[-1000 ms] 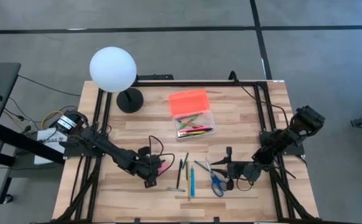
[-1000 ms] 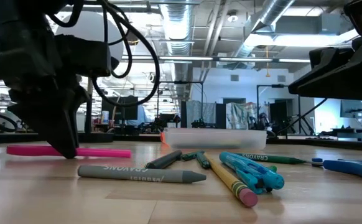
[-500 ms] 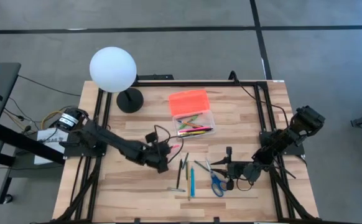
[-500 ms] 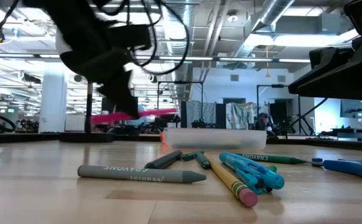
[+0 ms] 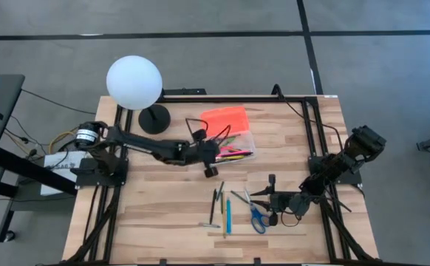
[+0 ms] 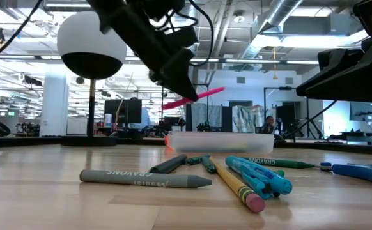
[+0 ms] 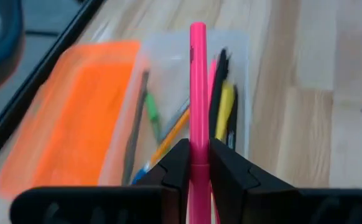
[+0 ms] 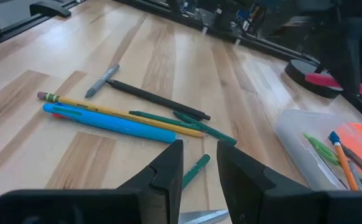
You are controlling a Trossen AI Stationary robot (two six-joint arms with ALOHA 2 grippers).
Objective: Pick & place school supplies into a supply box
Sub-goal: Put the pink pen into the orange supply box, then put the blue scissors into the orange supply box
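My left gripper (image 7: 198, 163) is shut on a pink marker (image 7: 198, 87) and hangs over the supply box (image 7: 187, 112). The box is clear and holds several pens beside its orange lid (image 5: 224, 120). In the low view the marker (image 6: 205, 95) floats above the box (image 6: 221, 140). The other school supplies lie loose on the table near the front: a grey crayon (image 6: 144, 179), a yellow pencil (image 8: 116, 112), a blue pen (image 8: 106, 121) and blue-handled scissors (image 5: 258, 216). My right gripper (image 8: 199, 165) stands open low over them, with a green pencil (image 8: 195, 170) on the table below its gap. My left gripper pinches the pink marker's shaft (image 7: 198, 152) between its two fingers, near its middle, so the marker sticks out on both sides of them. The fingers slant down from the table's left and lie across the marker. The marker is lifted clear, one end tilted slightly up over the box.
A white globe lamp (image 5: 134, 83) on a black base (image 5: 154, 118) stands at the far left. Black frame rails (image 5: 315, 133) run along the table's left and right sides. Bare wood (image 5: 163, 214) lies at the near left.
My left gripper has lifted the pink marker off the table at the near left. It has carried the marker up and toward the far right until it hangs over the box, turning as it went. One end of the marker has tipped up. The right arm has kept still.
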